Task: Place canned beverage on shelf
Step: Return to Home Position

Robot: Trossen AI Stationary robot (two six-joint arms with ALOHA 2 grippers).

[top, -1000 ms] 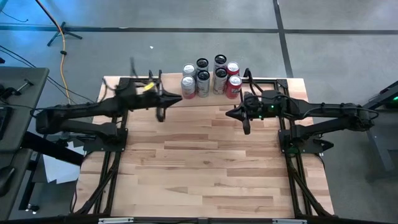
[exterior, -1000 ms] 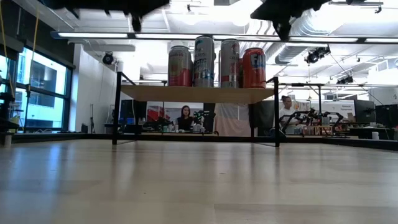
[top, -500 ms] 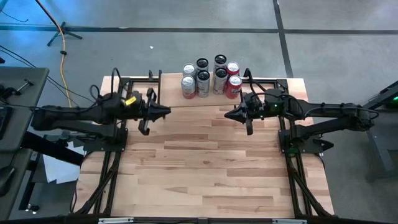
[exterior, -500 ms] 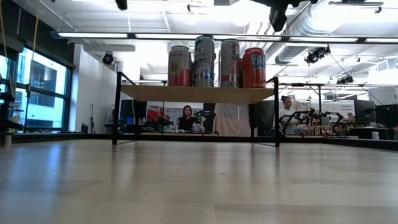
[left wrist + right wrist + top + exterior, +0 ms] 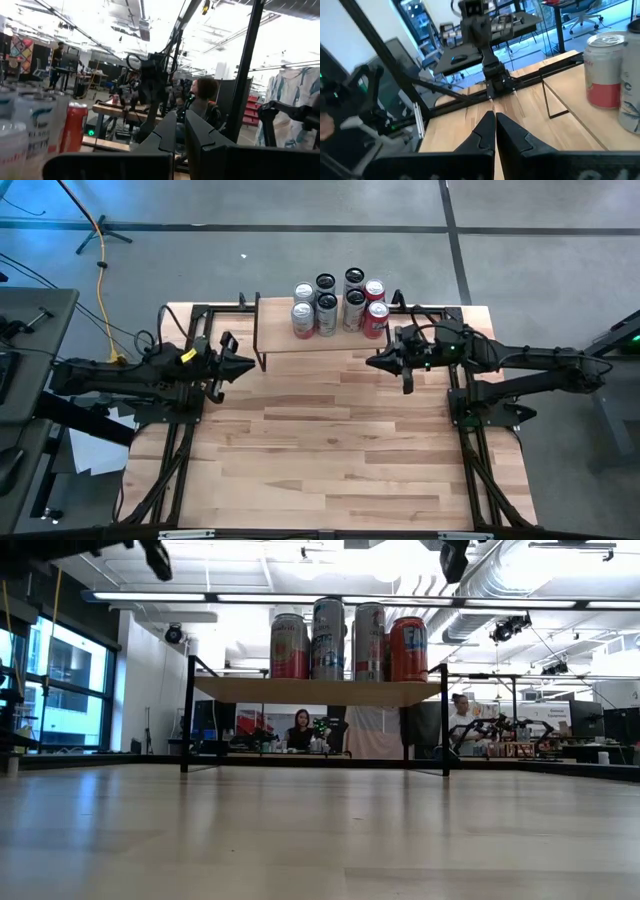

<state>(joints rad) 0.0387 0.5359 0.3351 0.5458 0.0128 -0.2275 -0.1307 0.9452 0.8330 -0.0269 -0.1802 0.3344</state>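
**Clerk:** Where is the shelf, and what is on it?

**Inspector:** The shelf (image 5: 330, 344) stands at the middle of the far edge of the table (image 5: 330, 450). Eight cans (image 5: 327, 305) stand upright on its wood top in two close rows. Silver and dark ones are at the left and centre, and two red cans (image 5: 376, 312) are at the right end. In the low view four of them line the front of the plank.

**Clerk:** And the hands?

**Inspector:** The left hand (image 5: 238, 365) is off the shelf's left front leg, near it but apart. Its fingers (image 5: 167, 135) are drawn together to a thin slit, gripping nothing. The right hand (image 5: 374, 363) is just in front of the shelf's right front corner. Its fingers (image 5: 485, 131) are pressed together, also gripping nothing. In the low view both hands hang above the level of the can tops.

**Clerk:** What else is around?

**Inspector:** A black frame (image 5: 215, 306) runs along the far and side edges of the table. A yellow cable (image 5: 101, 270) lies on the floor beyond the far left corner. In the room behind, one seated person (image 5: 298, 727) shows under the plank, and a second person (image 5: 460, 710) shows to the right of the shelf.

**Clerk:** Any brands or writing?

**Inspector:** The cans carry lettering, seen closest in the left wrist view, but it is too blurred to read. The red can (image 5: 606, 70) in the right wrist view shows a silver top above a red band, with no legible text.
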